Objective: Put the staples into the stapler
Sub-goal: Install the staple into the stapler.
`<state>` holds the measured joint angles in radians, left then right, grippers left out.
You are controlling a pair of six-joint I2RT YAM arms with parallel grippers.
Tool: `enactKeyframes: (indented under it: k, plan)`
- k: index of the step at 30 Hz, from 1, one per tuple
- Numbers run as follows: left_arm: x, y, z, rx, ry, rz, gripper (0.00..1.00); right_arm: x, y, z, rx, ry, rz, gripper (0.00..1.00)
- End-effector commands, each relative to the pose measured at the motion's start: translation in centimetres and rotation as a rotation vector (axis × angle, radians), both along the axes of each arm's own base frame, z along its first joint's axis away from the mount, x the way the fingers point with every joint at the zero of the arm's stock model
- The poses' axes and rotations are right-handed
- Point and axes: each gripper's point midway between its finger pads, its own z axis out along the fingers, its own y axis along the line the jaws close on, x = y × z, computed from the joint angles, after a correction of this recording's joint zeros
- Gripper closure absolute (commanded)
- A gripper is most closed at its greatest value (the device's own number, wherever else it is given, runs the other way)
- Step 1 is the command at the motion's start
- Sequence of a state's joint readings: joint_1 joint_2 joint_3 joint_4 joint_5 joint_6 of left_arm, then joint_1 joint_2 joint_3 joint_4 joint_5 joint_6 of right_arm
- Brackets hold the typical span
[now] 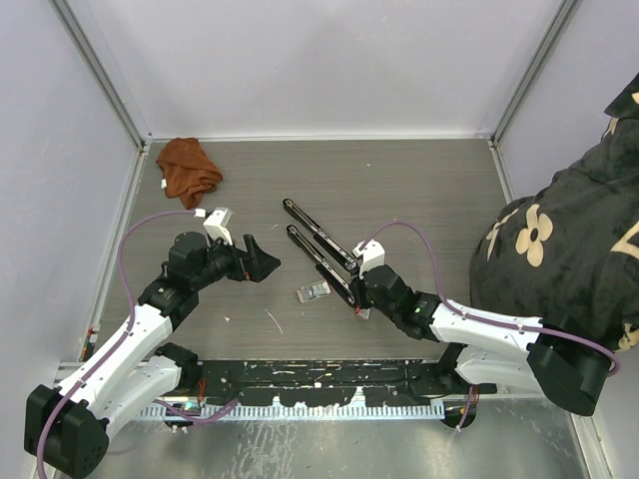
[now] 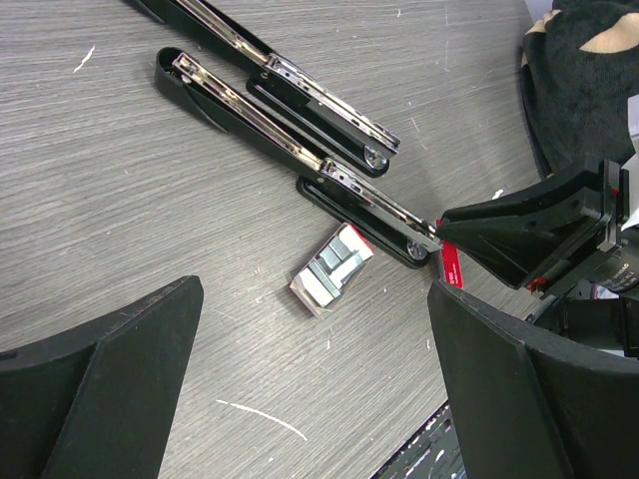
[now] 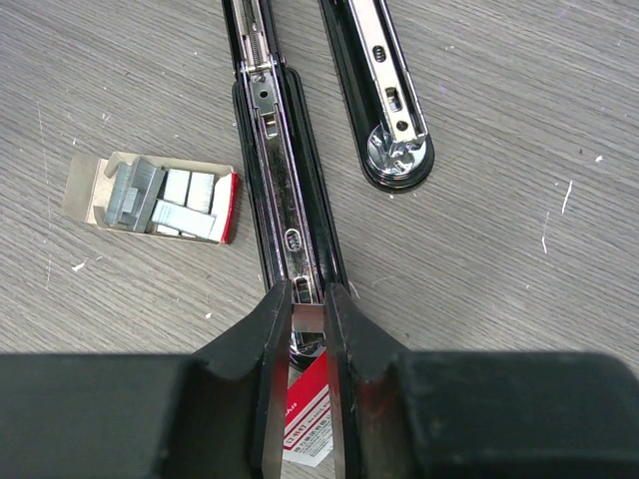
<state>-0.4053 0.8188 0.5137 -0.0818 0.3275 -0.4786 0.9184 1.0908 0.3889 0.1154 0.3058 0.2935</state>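
We look down between the left gripper [image 2: 315, 294], whose two black fingers [image 2: 100, 399] stand wide apart in the foreground. On the grey wood-grain table [image 2: 120, 200], two black staplers lie opened out side by side, slanting from upper left to lower right: the nearer stapler [image 2: 260, 115] and the farther stapler [image 2: 329, 100], both with their metal rails bared. Just below the nearer one sits a small tray of staples [image 2: 332, 267]. The right gripper [image 2: 444, 228] reaches in from the right, its tips drawn together at the end of the nearer rail, with a red-and-white box [image 2: 449, 267] showing beneath it.
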Motion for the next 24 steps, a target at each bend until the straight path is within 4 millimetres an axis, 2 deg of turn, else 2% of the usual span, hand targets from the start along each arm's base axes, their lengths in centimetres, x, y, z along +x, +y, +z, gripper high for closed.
enactKeyframes:
  k: [1, 24]
  plan:
    - [0.27, -0.03, 0.98, -0.005, -0.045, -0.007, 0.02, 0.59, 0.62, 1.47, 0.052, -0.059, -0.006, 0.77]
    - [0.12, -0.09, 1.22, -0.01, -0.051, -0.014, 0.02, -0.11, 0.5, 0.91, 0.005, -0.122, -0.015, 0.76]
